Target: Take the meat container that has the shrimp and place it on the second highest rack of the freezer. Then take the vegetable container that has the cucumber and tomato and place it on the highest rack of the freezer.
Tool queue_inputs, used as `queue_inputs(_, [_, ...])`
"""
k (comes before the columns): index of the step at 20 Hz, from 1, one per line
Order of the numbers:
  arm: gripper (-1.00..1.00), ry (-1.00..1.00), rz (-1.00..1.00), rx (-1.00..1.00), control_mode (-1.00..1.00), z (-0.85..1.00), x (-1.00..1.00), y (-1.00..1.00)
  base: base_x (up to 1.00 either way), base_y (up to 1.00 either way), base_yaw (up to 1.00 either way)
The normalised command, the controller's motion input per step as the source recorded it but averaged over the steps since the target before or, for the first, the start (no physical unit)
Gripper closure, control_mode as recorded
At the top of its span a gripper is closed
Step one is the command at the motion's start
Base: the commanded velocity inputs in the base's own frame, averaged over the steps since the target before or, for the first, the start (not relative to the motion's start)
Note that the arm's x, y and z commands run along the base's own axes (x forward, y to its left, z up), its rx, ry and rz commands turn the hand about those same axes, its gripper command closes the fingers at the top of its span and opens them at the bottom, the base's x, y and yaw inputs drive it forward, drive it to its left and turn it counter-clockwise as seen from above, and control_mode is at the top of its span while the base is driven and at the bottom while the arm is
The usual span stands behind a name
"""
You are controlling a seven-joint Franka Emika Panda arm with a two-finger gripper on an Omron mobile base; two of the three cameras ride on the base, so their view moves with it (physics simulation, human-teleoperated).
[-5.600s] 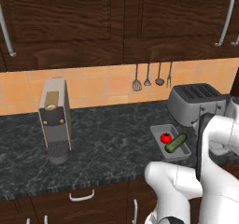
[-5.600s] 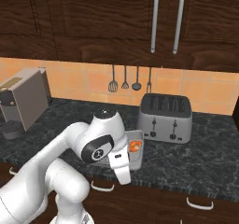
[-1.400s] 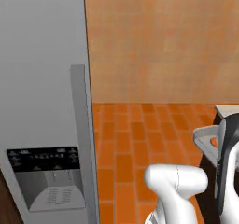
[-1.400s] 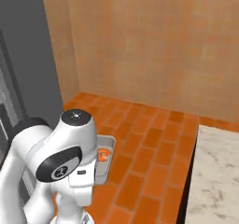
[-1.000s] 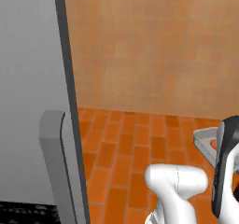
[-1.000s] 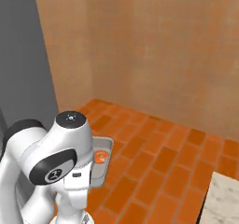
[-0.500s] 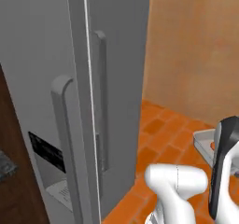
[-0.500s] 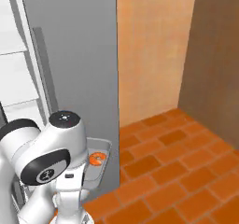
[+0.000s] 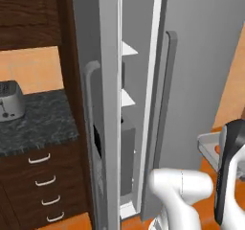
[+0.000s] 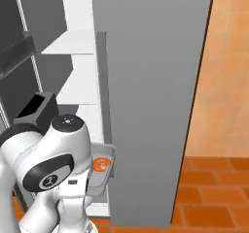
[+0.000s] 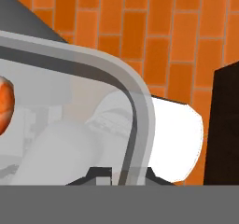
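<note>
Two doors of the freezer (image 9: 191, 71) now stand across the left base view, where half a second ago that view was still sweeping past closed grey panels: the base has swung round, so the whole picture shifted, not the appliance. Through the gap in the middle of the frame white shelves (image 9: 128, 49) show, one above another. At the right edge a corner of the meat container (image 9: 208, 144) peeks out beside the arm, and the counter (image 9: 33, 121) sits at the left.

Over to the right base view: the open interior now fills the upper left, a white rack (image 10: 73, 47) up high, a dark door bin (image 10: 19, 50) at the left edge. The meat container (image 10: 103, 171) hangs low in the centre-left, just beside the robot's wrist, with the shrimp (image 10: 101, 164) orange inside it.

Hand view: the tray's grey rim (image 11: 133, 101) curves across the frame, the shrimp (image 11: 4, 107) at the left edge. The gripper (image 11: 119, 174) is clamped tight on that rim.

My read: the carry is nearly over; lifting the tray to the second highest rack comes next.
</note>
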Motion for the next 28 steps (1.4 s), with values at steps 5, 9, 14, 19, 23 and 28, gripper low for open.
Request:
queue_inputs(5, [1.00,0.00,0.00,0.00,1.00,0.00,0.00,0.00,0.02,-0.17,0.74])
queue_inputs(9, [1.00,0.00,0.00,0.00,1.00,0.00,0.00,0.00,0.24,-0.01,0.44])
queue_inputs(14, [1.00,0.00,0.00,0.00,1.00,0.00,0.00,0.00,0.03,0.12,0.33])
queue_inputs(19, [1.00,0.00,0.00,0.00,1.00,0.00,0.00,0.00,0.00,0.12,0.31])
queue_inputs(23, [1.00,0.00,0.00,0.00,1.00,0.00,0.00,0.00,0.09,0.00,0.24])
queue_inputs(28, [1.00,0.00,0.00,0.00,1.00,0.00,0.00,0.00,0.02,0.03,0.20])
